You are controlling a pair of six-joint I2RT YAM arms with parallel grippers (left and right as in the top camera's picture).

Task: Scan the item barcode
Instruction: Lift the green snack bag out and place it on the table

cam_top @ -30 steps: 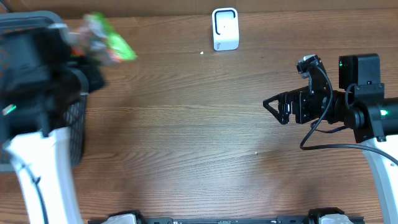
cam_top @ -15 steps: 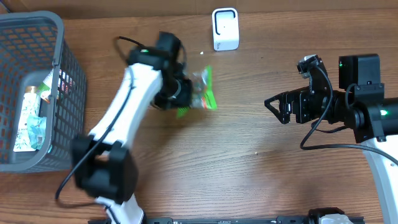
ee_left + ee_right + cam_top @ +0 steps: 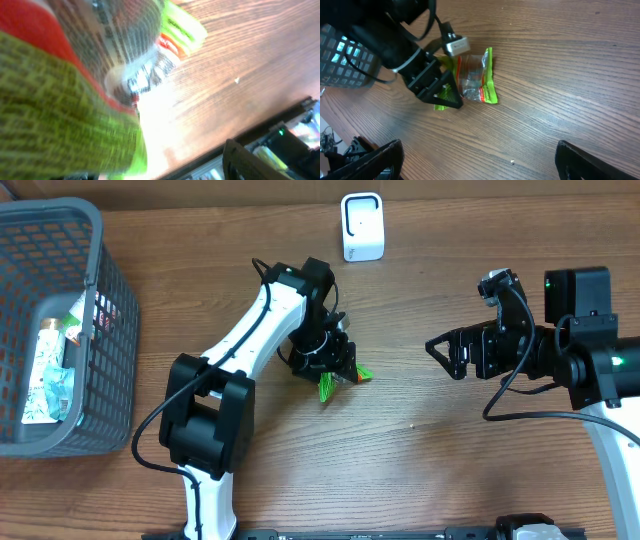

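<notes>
The left end effector (image 3: 440,92) is seen low at the left end of the snack packet (image 3: 477,82); the packet has been let go. The packet is laid near the middle of the desk (image 3: 300,470). The right end effector (image 3: 440,352) is held wide open, well apart on the right. A white scanner (image 3: 362,226) is stood at the far edge.

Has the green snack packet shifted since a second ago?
Yes. The packet has travelled right and down in the overhead view, from beside the grey basket to a spot below the white scanner.
</notes>
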